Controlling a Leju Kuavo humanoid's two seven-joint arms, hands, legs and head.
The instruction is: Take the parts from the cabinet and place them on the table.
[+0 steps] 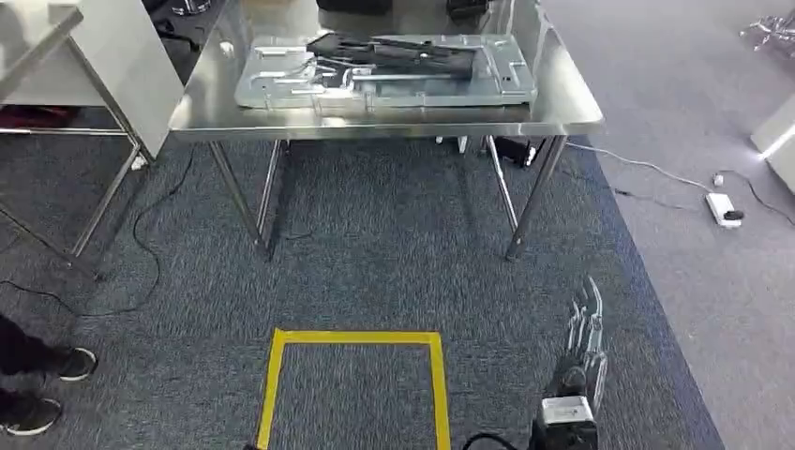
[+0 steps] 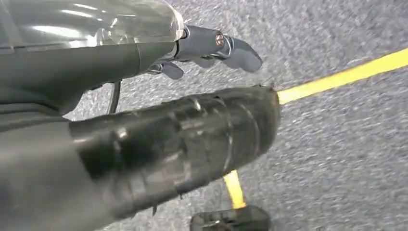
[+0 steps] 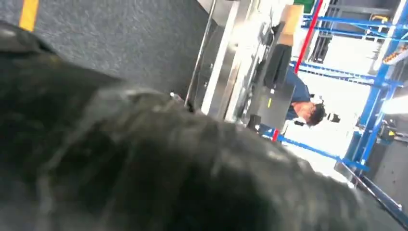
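On the steel worktop (image 1: 562,108) ahead lay the parts: a large pressed sheet-metal panel (image 1: 281,80), flat on the surface, with a long black part (image 1: 412,54) resting across it. No cabinet could be made out in any view. By its look the panel would be stiff, fairly heavy for its size, smooth and slippery, with thin edges; a hold at a long edge or a raised rib, probably with both hands, would seem safest. The black part looked lighter and could likely be taken near its middle.

The right hand (image 1: 583,347) hung low by the robot's side over the blue carpet (image 1: 375,244), just beside the yellow tape square (image 1: 436,375), its fingers (image 1: 591,314) straight, apart and holding nothing. The left hand (image 2: 211,48) also hung toward the floor, fingers loosely extended with nothing between them. A person's shoes (image 1: 42,384) stood at the left edge.
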